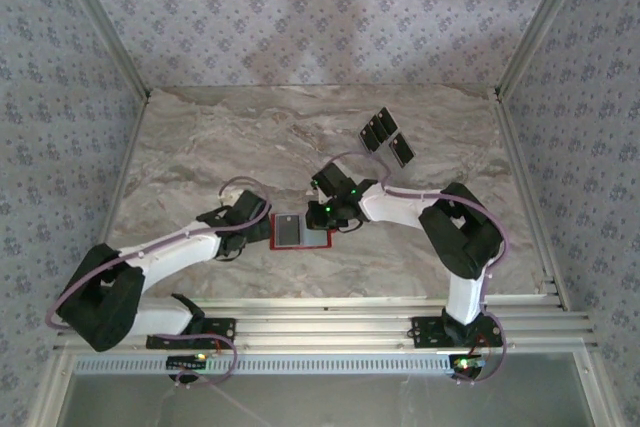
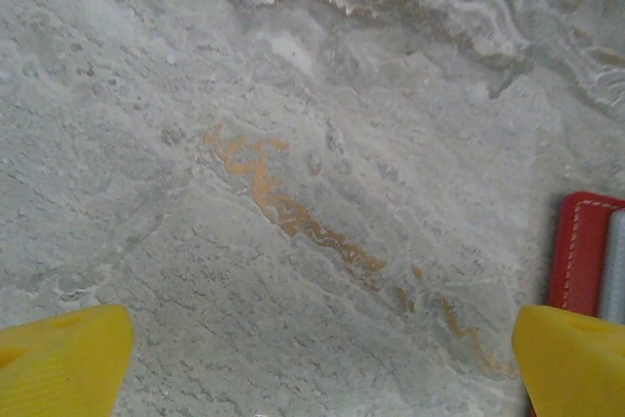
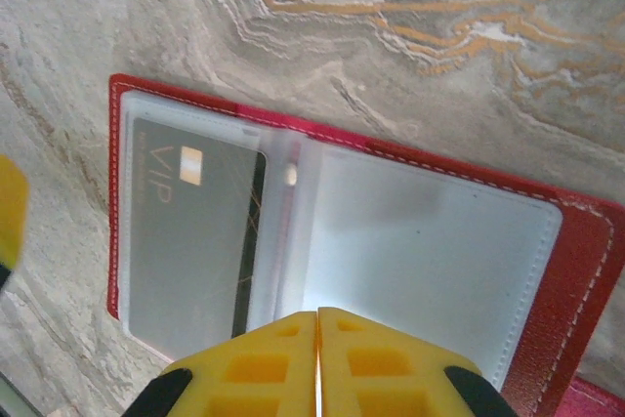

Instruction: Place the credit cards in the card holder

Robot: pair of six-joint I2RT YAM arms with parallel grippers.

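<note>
While the left tool [image 2: 317, 368] gapes, the closed right tool [image 3: 317, 327] overhangs the card holder [image 3: 582, 280].

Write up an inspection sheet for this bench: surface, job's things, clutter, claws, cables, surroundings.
Surface: marble-patterned table, no spills seen.
Job's things: red card holder lies open between the two claws, with one VIP card in its left-hand pocket. Four loose cards lie together toward the far right.
Clutter: nothing seen.
Claws: left claw open, low over the table beside the holder's edge. Right claw shut, over the open holder.
Cables: purple cables loop along both arms, away from the loose cards.
Surroundings: patterned walls on three sides, metal frame rails at the near edge.
</note>
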